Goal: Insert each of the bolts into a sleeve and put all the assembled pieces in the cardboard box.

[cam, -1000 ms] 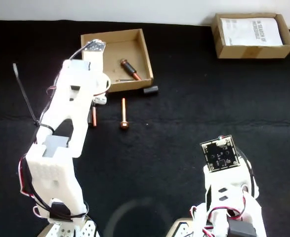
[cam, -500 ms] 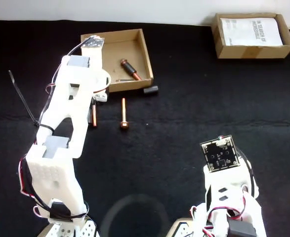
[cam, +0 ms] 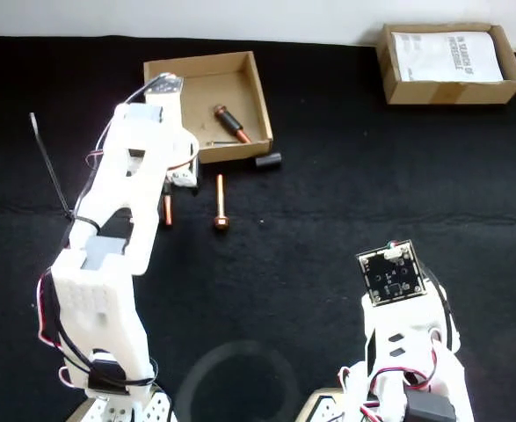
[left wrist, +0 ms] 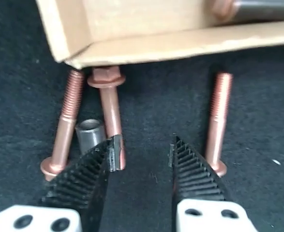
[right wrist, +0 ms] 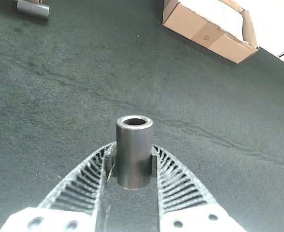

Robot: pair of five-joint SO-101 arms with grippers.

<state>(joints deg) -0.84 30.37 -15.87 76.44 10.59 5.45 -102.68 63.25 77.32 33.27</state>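
My left gripper (left wrist: 144,152) hangs open, low over the black mat, just outside the cardboard box (left wrist: 146,44). Three copper bolts lie under it: one (left wrist: 111,116) by a fingertip, one (left wrist: 63,130) beyond it, one (left wrist: 217,124) on the other side. A short grey sleeve (left wrist: 89,133) lies between the first two bolts. Inside the box (cam: 240,77) rests an assembled piece (cam: 230,122). My right gripper (right wrist: 133,166) is shut on an upright grey sleeve (right wrist: 134,150), held above the mat. From above, the left arm (cam: 134,167) covers the box's near left corner, and the right arm (cam: 396,280) stands at the front right.
Another loose sleeve (cam: 268,160) lies just off the box's near right corner. A second cardboard box (cam: 398,83) holding a printed sheet stands at the back right. Open black mat spreads between the two arms.
The left arm has dipped slightly over the bolts, and its gripper has opened partway. The bolts and the right arm have kept still.
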